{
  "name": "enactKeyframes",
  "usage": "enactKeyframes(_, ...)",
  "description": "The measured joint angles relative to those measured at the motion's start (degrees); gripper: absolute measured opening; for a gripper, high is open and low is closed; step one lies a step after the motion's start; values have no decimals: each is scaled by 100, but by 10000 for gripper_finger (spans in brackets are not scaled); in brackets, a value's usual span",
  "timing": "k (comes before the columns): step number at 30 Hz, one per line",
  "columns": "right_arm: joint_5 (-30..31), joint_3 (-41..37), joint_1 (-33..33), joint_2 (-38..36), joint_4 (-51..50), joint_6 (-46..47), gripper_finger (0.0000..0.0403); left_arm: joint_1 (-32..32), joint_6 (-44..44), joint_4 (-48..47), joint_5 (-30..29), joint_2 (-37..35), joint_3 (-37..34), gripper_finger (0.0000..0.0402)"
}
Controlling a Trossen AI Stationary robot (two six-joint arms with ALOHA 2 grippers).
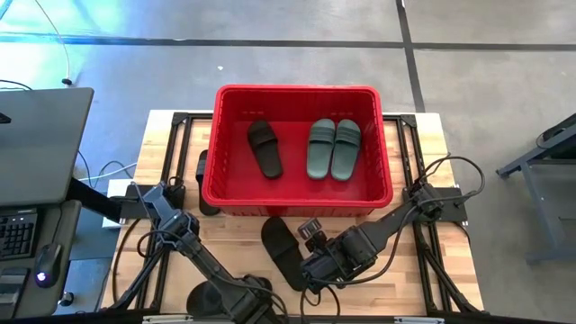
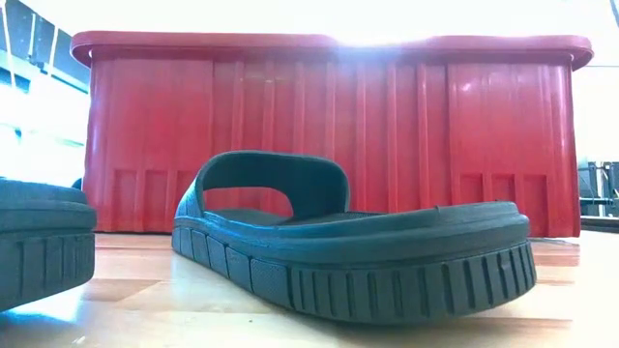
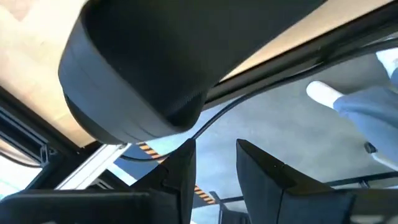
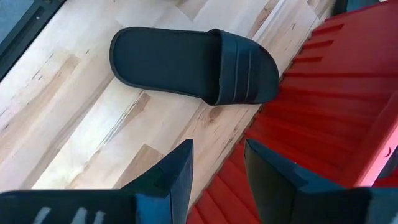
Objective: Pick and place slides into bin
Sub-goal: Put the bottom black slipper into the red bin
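The red bin stands at the table's far middle; its near wall fills the low view. In it lie one black slide and two sage-green slides, soles down. Another black slide lies flat on the table in front of the bin, also in the low view and the right wrist view. My right gripper is open and empty, above the table just right of this slide, near the bin's front wall. My left gripper is open and empty at the table's near edge.
A black slide lies partly hidden left of the bin. Another dark slide shape lies at the near left by my left arm. A person's shoe and leg show on the floor beyond the table edge. Bare wood shows right of the front slide.
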Motion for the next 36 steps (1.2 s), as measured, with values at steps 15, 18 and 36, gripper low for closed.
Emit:
enactKeyframes(15, -155, 0, -15, 0, 17, -104, 134, -52, -140, 0, 402, 28, -635, 99)
enactKeyframes(18, -243, 0, -26, 0, 24, -150, 134, -56, -221, -2, 407, 28, -579, 99)
enactKeyframes(36, -952, 0, -164, -2, 467, -351, 134, -142, -523, 1, 262, 30, -579, 99)
